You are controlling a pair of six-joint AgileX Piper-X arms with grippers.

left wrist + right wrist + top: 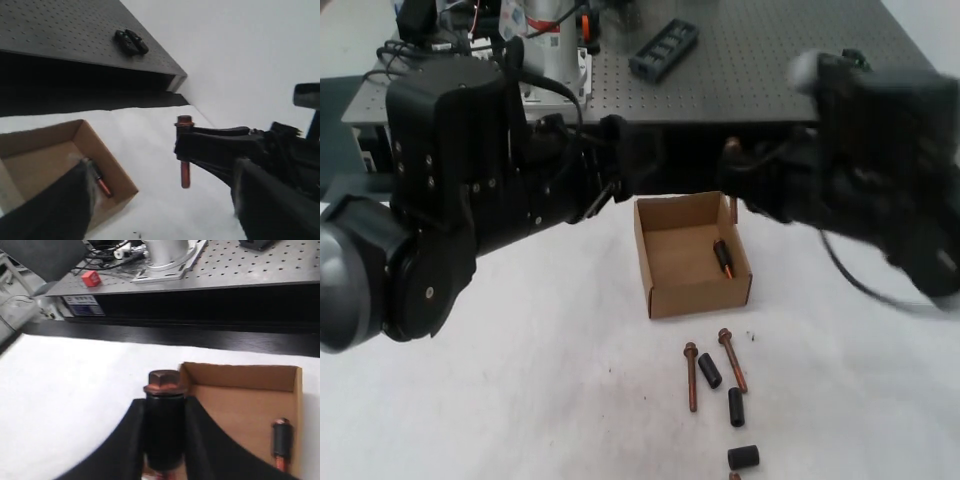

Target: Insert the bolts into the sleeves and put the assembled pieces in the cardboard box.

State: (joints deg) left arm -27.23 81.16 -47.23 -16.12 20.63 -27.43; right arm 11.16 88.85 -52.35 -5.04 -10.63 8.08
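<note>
High view: a sleeved bolt (723, 258) is lying in the brown cardboard box (700, 297). Left wrist view: the left gripper (57, 207) is open. Right wrist view: the right gripper (164, 440) is clamping a black cylindrical sleeve (163, 419) with a copper hex-headed bolt (164, 381) inside.

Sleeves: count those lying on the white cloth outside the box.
3. One sleeve lies between two loose bolts, another nearer the camera, the last at the bottom edge. Others may be hidden.

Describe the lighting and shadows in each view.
High view: a deep shadow band under the edge of the perforated bench, behind the cardboard box; the loose bolts cast almost none. Left wrist view: the same dark band. Right wrist view: the held bolt shows a soft sheen, no harsh glare.
</note>
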